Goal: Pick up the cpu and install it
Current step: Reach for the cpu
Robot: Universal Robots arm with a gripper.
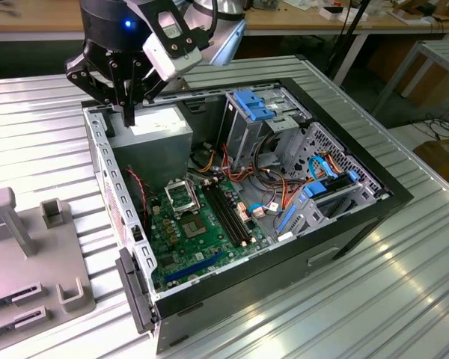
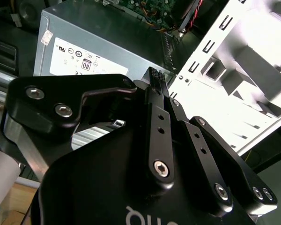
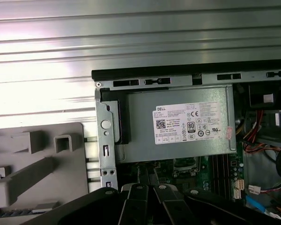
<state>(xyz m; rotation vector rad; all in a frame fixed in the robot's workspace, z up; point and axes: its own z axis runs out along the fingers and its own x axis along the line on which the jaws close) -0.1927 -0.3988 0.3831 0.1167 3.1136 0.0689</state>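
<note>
Pincer shut over the power supply, cpu down on the board.

In the exterior view the pincer (image 1: 127, 112) hangs with fingers together above the grey power supply (image 1: 161, 142). The cpu (image 1: 194, 226), apparently the small grey square, lies flat in the socket (image 1: 181, 197), well below the pincer.

Open computer case (image 1: 284, 278), grey fixture (image 1: 15, 263)

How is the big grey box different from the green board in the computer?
The grey box is plain metal; the green board is covered in small parts. The grey box is tall and blocky; the green board lies flat and thin. Both sit inside the open case.
</note>
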